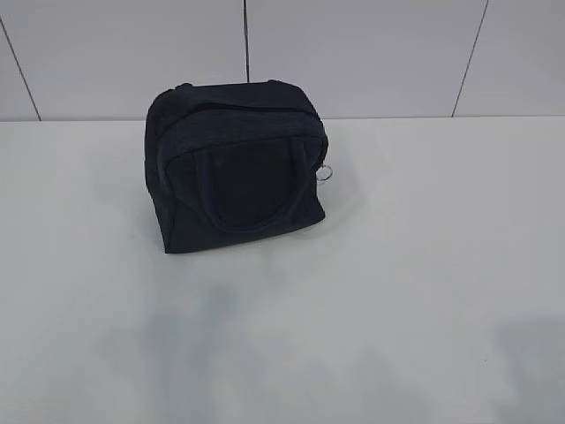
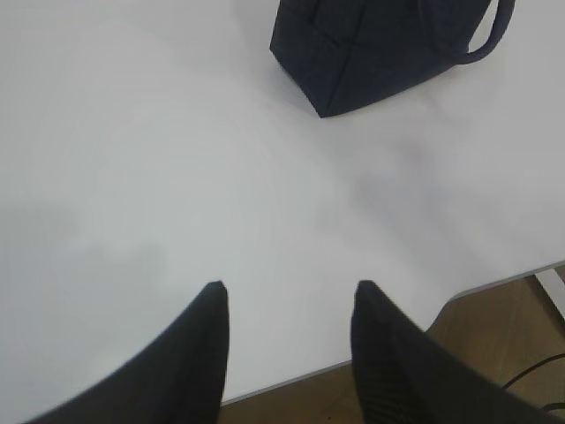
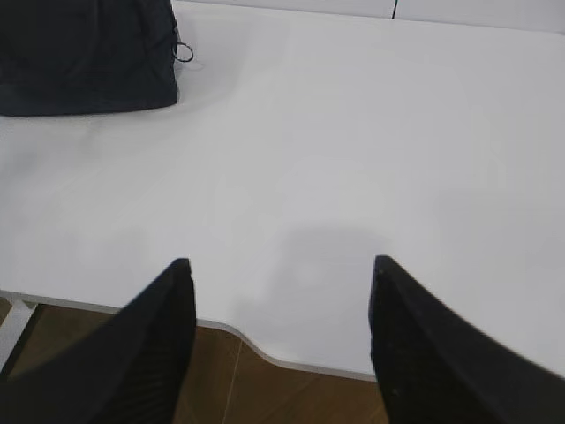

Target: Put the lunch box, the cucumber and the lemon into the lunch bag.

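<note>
The dark navy lunch bag [image 1: 237, 166] stands zipped shut on the white table at the back middle, its loop handle hanging down the front and its metal ring pull [image 1: 326, 173] at its right side. It also shows in the left wrist view [image 2: 380, 49] and the right wrist view [image 3: 84, 53]. The lunch box, the cucumber and the lemon are out of view. My left gripper [image 2: 290, 287] is open and empty above the table's front edge. My right gripper [image 3: 281, 263] is open and empty above the front edge too. Neither gripper shows in the exterior view.
The white table [image 1: 424, 291] runs to a white panelled wall [image 1: 371, 53] behind the bag. A brown floor [image 3: 265, 397] shows below the table's front edge, with a cable [image 2: 538, 371] on it at the left arm's side.
</note>
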### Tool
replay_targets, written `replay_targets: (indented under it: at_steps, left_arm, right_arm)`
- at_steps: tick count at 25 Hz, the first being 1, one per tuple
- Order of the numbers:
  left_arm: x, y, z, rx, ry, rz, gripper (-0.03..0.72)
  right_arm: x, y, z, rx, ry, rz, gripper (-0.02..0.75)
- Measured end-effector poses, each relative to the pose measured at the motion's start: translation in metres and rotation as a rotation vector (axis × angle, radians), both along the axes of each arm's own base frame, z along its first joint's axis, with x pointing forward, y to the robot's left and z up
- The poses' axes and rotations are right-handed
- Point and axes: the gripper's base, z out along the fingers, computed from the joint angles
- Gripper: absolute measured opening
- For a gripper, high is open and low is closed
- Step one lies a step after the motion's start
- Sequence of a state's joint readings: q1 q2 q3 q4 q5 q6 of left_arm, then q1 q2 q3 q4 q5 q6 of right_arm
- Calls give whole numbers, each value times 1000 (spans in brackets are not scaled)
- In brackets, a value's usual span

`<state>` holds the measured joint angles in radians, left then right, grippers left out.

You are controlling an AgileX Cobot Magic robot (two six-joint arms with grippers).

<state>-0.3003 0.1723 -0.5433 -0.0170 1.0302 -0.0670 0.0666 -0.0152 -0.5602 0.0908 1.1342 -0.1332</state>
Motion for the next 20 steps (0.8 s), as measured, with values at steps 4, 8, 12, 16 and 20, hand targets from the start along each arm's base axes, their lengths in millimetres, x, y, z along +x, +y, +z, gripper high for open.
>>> replay_targets:
  at_steps: [4, 8, 12, 16, 20]
  left_arm:
    - [-2, 2, -5, 22, 22, 8, 331]
    - [-6, 3, -9, 25, 34, 8, 331]
    - [-11, 8, -9, 47, -2, 26, 331]
    - [-15, 12, -9, 80, -44, 38, 331]
    - [-18, 14, -9, 82, -67, 38, 331]
  right_arm:
    - [5, 0, -12, -2, 43, -4, 474]
    - [6, 0, -13, -3, 49, -6, 474]
    - [7, 0, -18, -5, 71, -5, 474]
    - [7, 0, -18, -4, 70, -5, 474]
    - [7, 0, -18, -6, 70, -6, 474]
